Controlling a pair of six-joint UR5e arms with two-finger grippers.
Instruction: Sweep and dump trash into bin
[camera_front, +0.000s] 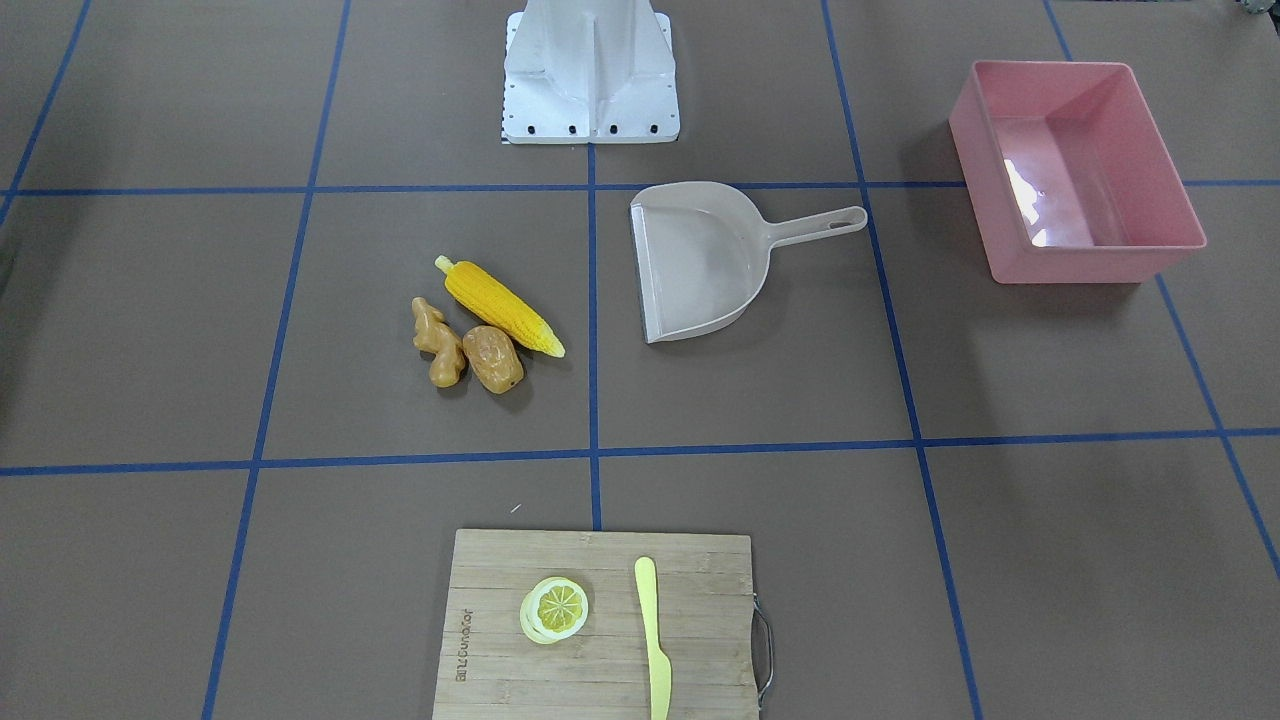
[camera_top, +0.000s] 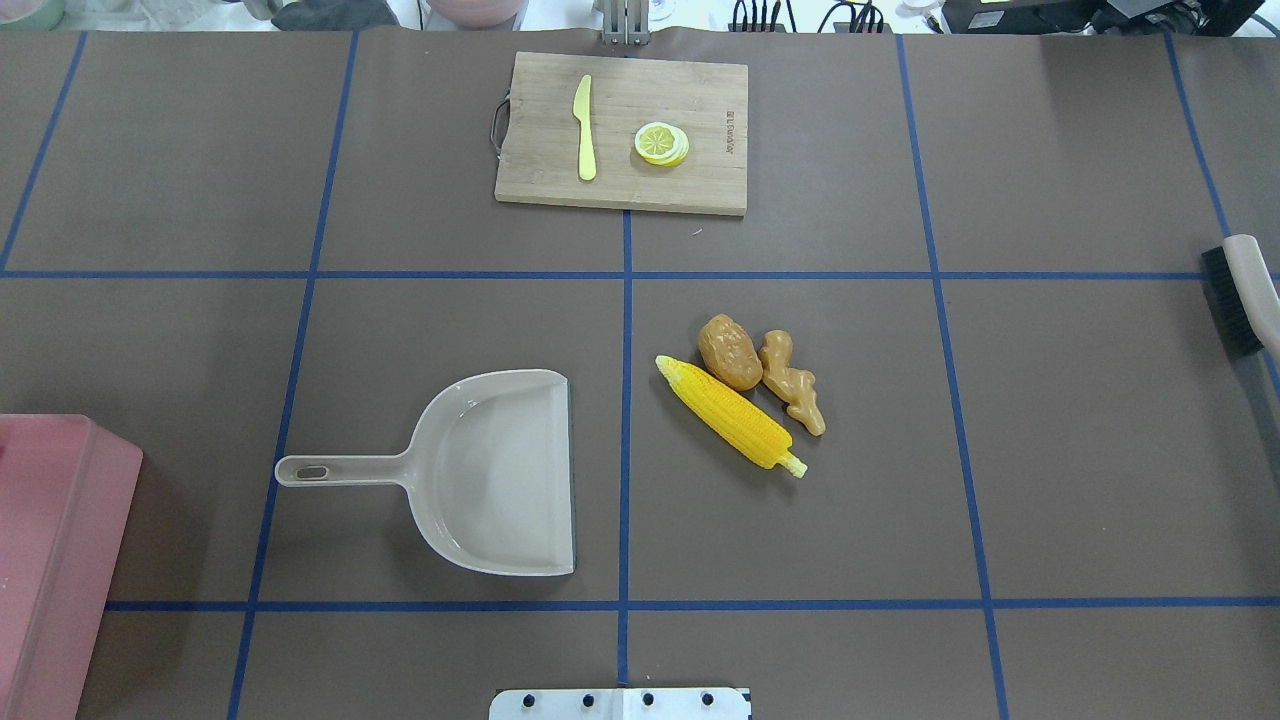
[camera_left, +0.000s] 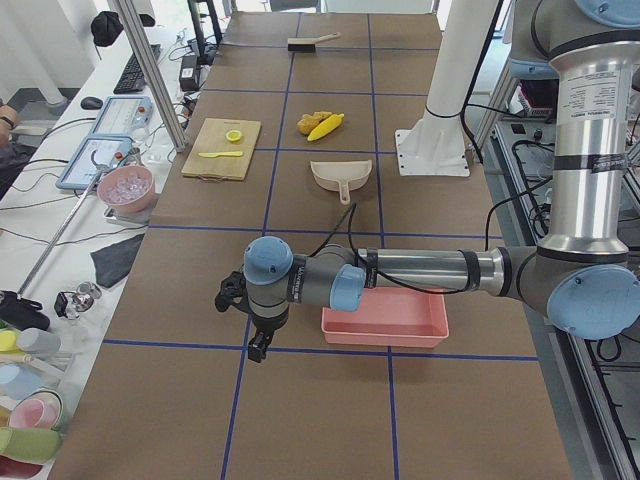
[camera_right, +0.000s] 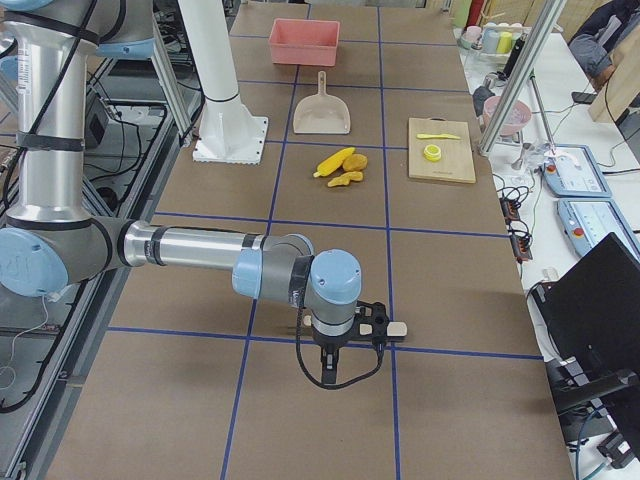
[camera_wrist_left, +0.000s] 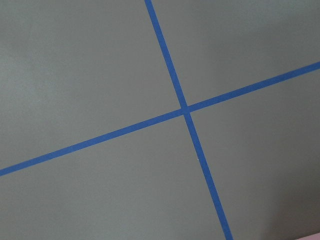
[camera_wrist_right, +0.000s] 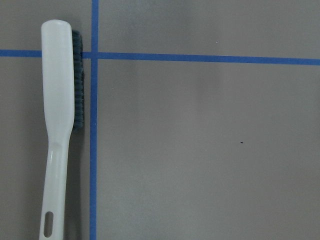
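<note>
Corn cob (camera_front: 500, 305), ginger root (camera_front: 438, 345) and potato (camera_front: 492, 358) clustered on the surface (camera_front: 300, 600), dustpan (camera_front: 700, 260) beside them, pink bin (camera_front: 1075, 170) well apart toward the robot's left, left claw (camera_left: 256, 350) and right claw (camera_right: 328, 372), both open and empty

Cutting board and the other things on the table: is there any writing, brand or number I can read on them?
On the cutting board: a burnt-in brand mark along one short edge, too small and blurred to read.
On the dustpan, the bin and the brush: no writing visible.
</note>
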